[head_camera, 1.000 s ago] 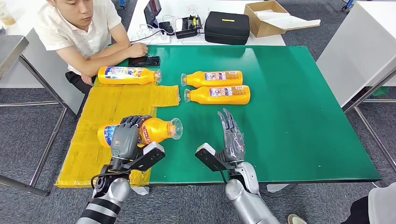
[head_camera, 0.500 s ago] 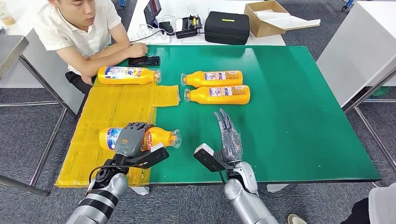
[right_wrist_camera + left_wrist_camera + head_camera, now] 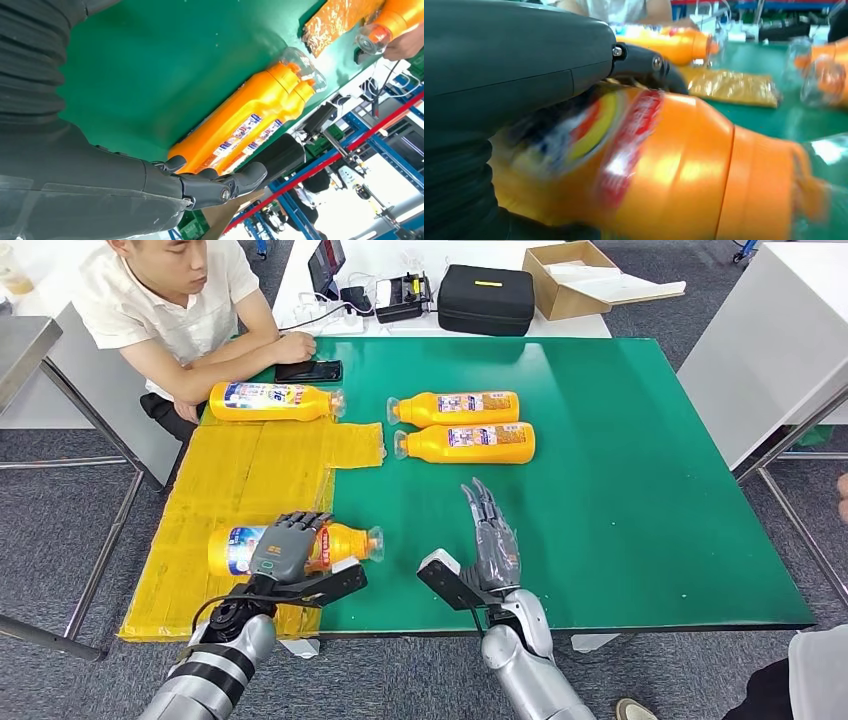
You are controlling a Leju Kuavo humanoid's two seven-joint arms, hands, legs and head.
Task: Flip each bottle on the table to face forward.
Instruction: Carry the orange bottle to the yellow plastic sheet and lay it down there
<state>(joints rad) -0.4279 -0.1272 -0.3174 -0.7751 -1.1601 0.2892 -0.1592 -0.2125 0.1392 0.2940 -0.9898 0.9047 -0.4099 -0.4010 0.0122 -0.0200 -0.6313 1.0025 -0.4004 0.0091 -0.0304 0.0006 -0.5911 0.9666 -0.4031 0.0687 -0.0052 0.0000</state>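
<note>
My left hand (image 3: pixel 282 548) grips an orange bottle (image 3: pixel 335 541) lying on its side at the near left, half on the yellow sheet (image 3: pixel 240 490); its clear cap points right. The left wrist view has that bottle (image 3: pixel 664 165) close up under my fingers (image 3: pixel 644 60). My right hand (image 3: pixel 492 535) hovers flat and open over the green table (image 3: pixel 620 460), holding nothing. Two more orange bottles (image 3: pixel 455 408) (image 3: pixel 468 442) lie side by side farther back, also seen as bottles (image 3: pixel 240 125) past my right hand (image 3: pixel 200 185). A fourth bottle (image 3: pixel 272 400) lies at the far left.
A person sits at the far left corner with a forearm (image 3: pixel 215 355) on the table beside a black phone (image 3: pixel 309 371). A black case (image 3: pixel 486 298), a cardboard box (image 3: pixel 575 278) and electronics stand beyond the far edge. The right half of the table is bare green.
My left hand has lowered the gripped bottle and turned it a little. My right hand has stayed almost still.
</note>
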